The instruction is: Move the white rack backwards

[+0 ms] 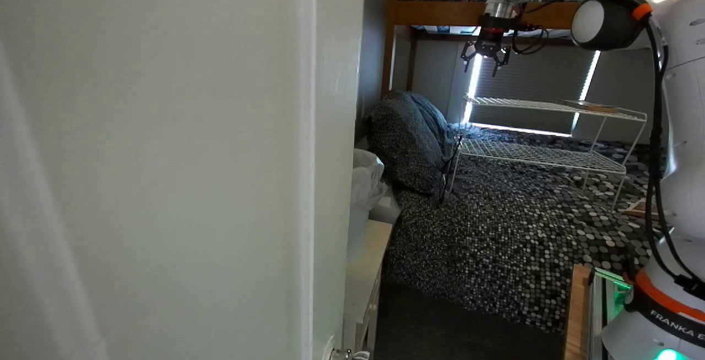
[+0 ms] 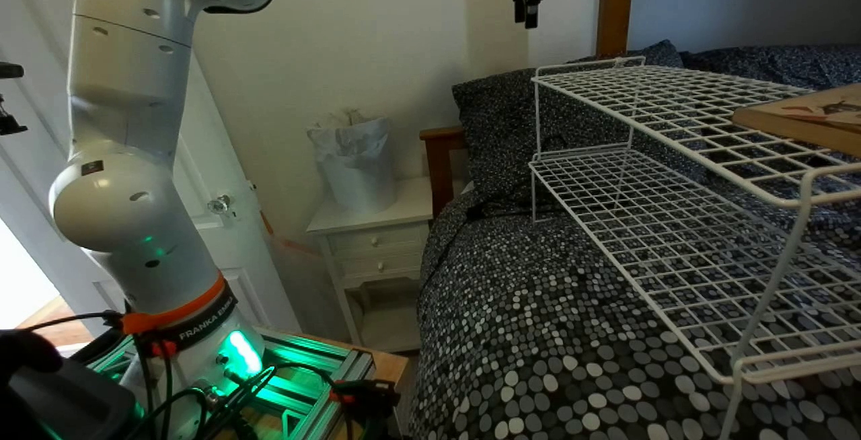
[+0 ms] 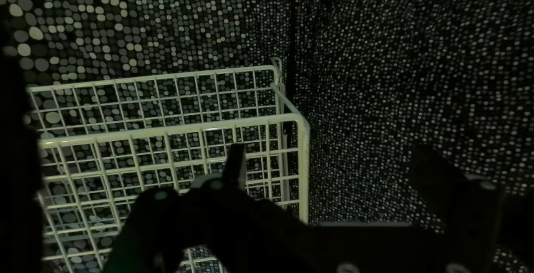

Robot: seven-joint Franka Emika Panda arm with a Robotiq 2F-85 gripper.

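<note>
The white rack stands on the dotted bedspread on its thin legs. It has two wire-mesh shelves, and its upper rail shows in both exterior views (image 1: 529, 105) (image 2: 632, 122). Part of the rack runs out of an exterior view at the right. My gripper (image 1: 480, 70) hangs above the rack's end beside the dark bundle, apart from it. It also shows at the top of an exterior view (image 2: 526, 23). In the wrist view the dark fingers (image 3: 329, 147) are spread wide with nothing between them. There the rack's corner and rail (image 3: 183, 129) lie below, mostly under the left finger.
A book (image 2: 800, 117) lies on the upper shelf. A dark cushion-like bundle (image 1: 407, 140) leans by the rack's end. A white bin (image 2: 356, 174) stands on a nightstand (image 2: 370, 228). A wooden bunk beam (image 1: 435, 13) crosses behind the gripper. A white door (image 1: 165, 156) fills the left.
</note>
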